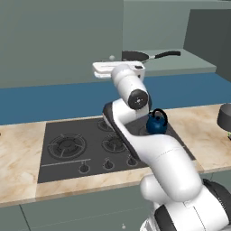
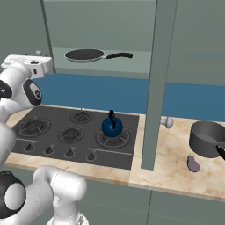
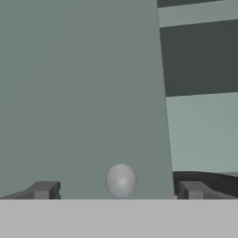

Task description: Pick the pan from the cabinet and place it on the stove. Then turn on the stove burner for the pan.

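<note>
Grey-green cabinet (image 2: 101, 26) up on the wall, one door swung open, the other closed. Marble tabletop (image 1: 20, 144) carries the black stove (image 2: 74, 132), blue kettle (image 2: 112, 125) on a right-hand burner. Dark pot (image 2: 206, 138) at the tabletop's right end. Pan (image 2: 85, 55) lies flat on the cabinet shelf, handle pointing right. Gripper (image 3: 120, 189) wide open, nothing held, its tips either side of the closed door's round knob (image 3: 121, 180).

No readable txt, labels, brands or nos. anywhere I look. The stove (image 1: 67, 153) front knobs carry no legible marks, and the cabinet (image 3: 79, 93) door before me is plain, w/ no sign on it.
</note>
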Available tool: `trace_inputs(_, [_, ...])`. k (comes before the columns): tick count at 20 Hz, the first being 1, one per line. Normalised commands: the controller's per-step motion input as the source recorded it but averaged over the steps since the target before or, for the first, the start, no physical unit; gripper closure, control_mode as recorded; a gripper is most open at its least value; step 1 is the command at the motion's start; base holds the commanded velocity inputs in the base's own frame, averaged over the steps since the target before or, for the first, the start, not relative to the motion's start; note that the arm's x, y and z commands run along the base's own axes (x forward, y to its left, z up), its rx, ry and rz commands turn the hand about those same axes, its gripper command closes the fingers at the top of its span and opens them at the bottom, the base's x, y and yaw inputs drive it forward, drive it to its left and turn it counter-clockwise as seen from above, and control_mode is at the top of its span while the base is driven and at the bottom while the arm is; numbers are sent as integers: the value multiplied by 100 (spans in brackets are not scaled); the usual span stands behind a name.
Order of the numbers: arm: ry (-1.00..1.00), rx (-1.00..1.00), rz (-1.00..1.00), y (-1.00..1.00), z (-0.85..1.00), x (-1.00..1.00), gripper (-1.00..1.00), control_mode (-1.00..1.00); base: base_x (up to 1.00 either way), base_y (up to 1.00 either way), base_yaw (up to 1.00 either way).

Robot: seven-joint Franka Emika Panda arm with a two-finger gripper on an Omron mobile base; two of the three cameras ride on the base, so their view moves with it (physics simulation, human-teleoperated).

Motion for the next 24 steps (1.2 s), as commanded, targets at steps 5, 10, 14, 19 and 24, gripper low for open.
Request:
trace_inputs(5, [-2,6,0,0,0,17,-100,-100,0,0,0])
trace_inputs(10, [-1,6,0,0,0,19,-100,-100,0,0,0])
trace_inputs(14, [0,5,0,0,0,24,-100,-100,0,0,0])
trace_inputs(19, [0,3,0,4,0,25,-100,-100,0,0,0])
trace_inputs(24, [0,0,0,12,0,20,-100,-100,0,0,0])
